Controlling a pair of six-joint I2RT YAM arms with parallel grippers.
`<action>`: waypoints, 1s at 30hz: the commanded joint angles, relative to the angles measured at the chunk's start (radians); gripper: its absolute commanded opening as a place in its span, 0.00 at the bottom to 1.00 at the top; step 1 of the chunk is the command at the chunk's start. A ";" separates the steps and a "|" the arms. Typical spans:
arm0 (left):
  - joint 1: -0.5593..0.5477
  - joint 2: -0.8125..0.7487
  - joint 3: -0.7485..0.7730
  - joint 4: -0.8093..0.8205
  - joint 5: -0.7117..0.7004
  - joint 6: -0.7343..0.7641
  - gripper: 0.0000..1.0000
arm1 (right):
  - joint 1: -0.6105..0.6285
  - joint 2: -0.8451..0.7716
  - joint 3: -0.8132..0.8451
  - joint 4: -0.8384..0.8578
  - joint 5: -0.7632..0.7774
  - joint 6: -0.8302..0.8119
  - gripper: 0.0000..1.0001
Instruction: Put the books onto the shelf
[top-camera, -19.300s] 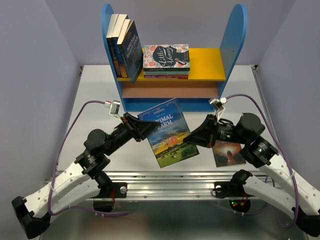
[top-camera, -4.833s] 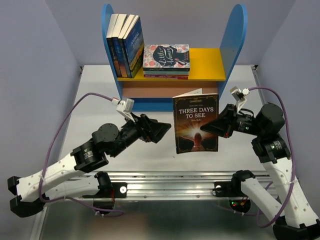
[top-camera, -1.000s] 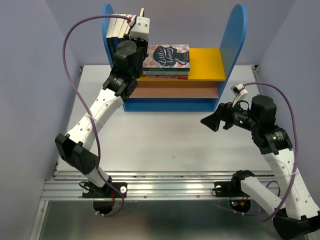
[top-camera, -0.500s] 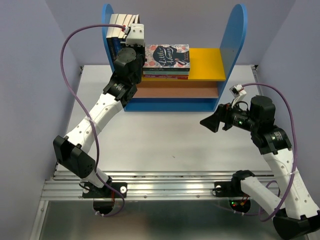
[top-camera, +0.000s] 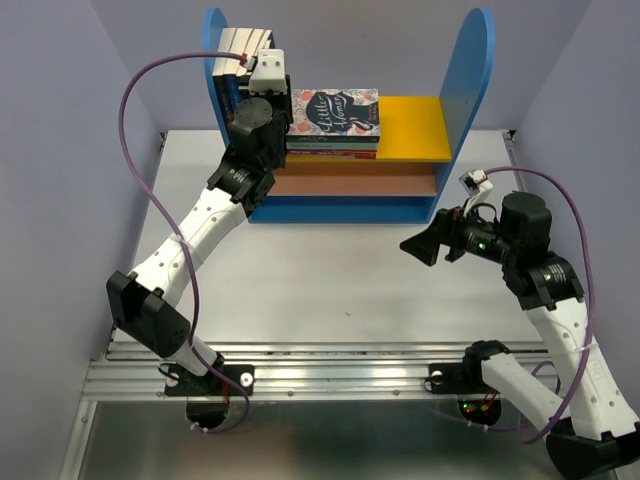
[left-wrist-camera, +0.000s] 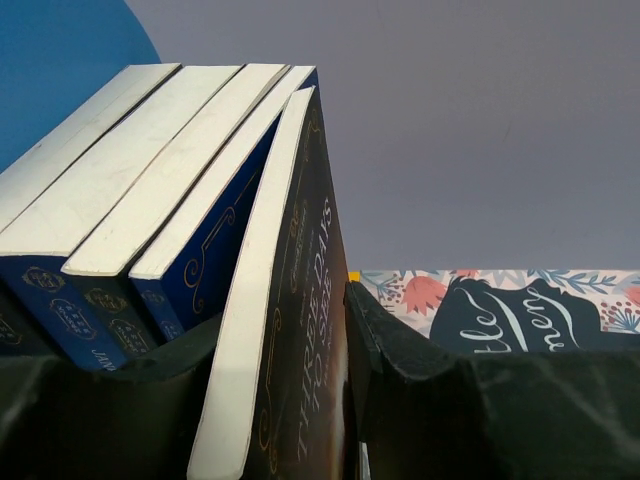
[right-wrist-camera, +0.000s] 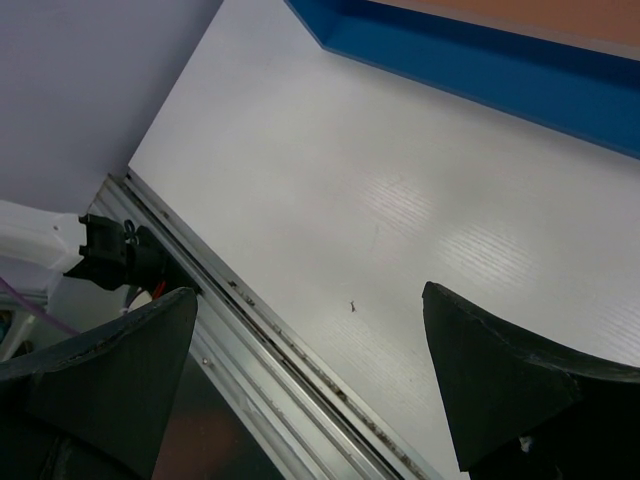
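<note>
The right gripper (top-camera: 408, 246) is being held spread wide, empty, over the white table (top-camera: 330, 285). Farther back, on the blue-sided shelf (top-camera: 478, 70), the dark "Three Days to See" paperback (left-wrist-camera: 305, 250) is being flanked by the left gripper (left-wrist-camera: 282, 335) beside blue-spined paperbacks (left-wrist-camera: 150, 200); clamping cannot be told.

The shelf (top-camera: 480, 70) stands at the far middle of the tabletop (top-camera: 340, 270). On its upper board, a row of books (top-camera: 235, 45) stands on end against the left side panel, leaning left. Just to their right, a flat stack (top-camera: 333, 112) lies on the same board. My left fingers (left-wrist-camera: 450, 400) reach up to that row, one on each side of the rightmost book (left-wrist-camera: 300, 330). My right fingers (right-wrist-camera: 500, 380) hang above the tabletop, in front of the shelf's right end and well apart from it.
</note>
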 joint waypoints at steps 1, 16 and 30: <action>0.006 -0.036 0.020 0.076 -0.031 0.003 0.47 | 0.004 -0.022 -0.009 0.046 -0.013 0.010 1.00; -0.013 -0.086 0.109 0.065 -0.081 0.020 0.62 | 0.004 -0.022 -0.028 0.056 -0.036 0.025 1.00; -0.032 -0.013 0.202 0.117 -0.199 0.064 0.64 | 0.004 -0.025 -0.029 0.056 -0.033 0.024 1.00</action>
